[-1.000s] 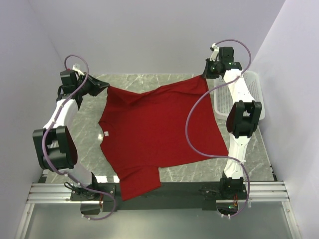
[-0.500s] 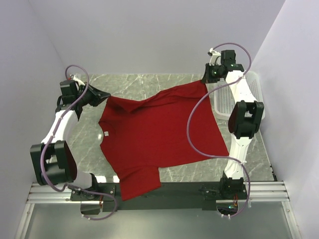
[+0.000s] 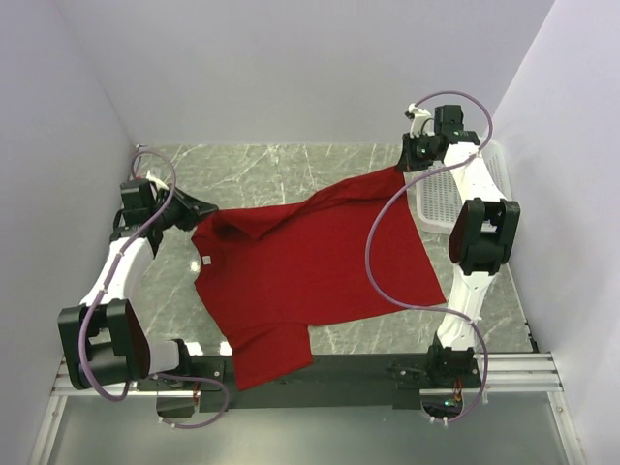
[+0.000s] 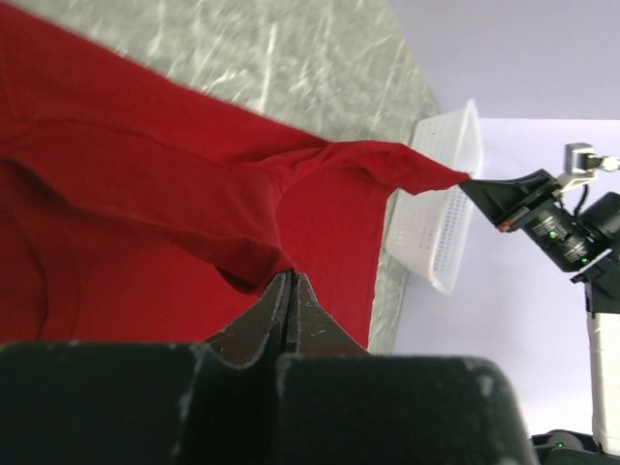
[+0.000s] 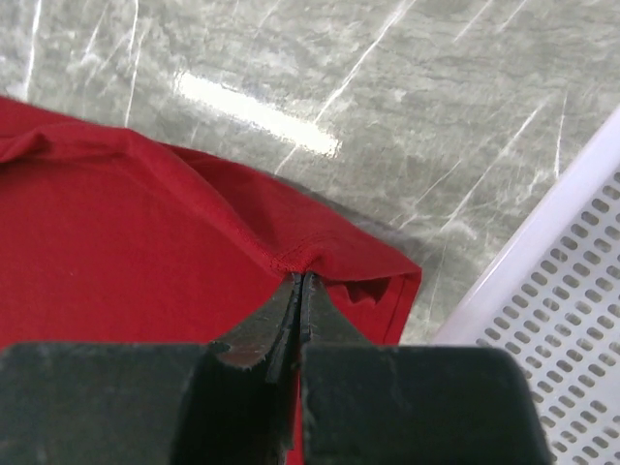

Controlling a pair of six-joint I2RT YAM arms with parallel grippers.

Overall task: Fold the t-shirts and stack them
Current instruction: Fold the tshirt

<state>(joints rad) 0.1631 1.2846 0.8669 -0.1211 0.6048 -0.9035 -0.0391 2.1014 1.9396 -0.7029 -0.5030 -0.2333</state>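
One deep red t-shirt (image 3: 300, 266) lies spread on the marble table, its near sleeve hanging over the front edge and a small white neck tag at its left. My left gripper (image 3: 201, 206) is shut on the shirt's far left corner, lifted well off the table; the pinched cloth shows in the left wrist view (image 4: 289, 273). My right gripper (image 3: 405, 161) is shut on the far right corner by its hem, seen in the right wrist view (image 5: 302, 275). The far edge hangs slack between the two grippers and folds toward the near side.
A white mesh plastic basket (image 3: 489, 179) stands at the right edge of the table, just beside my right arm; it also shows in the left wrist view (image 4: 441, 218) and the right wrist view (image 5: 562, 329). Walls close in the left, back and right.
My left gripper has moved toward the near side with the shirt's far left corner. The far edge has slackened and come nearer. My right gripper has also moved a little toward the near side.
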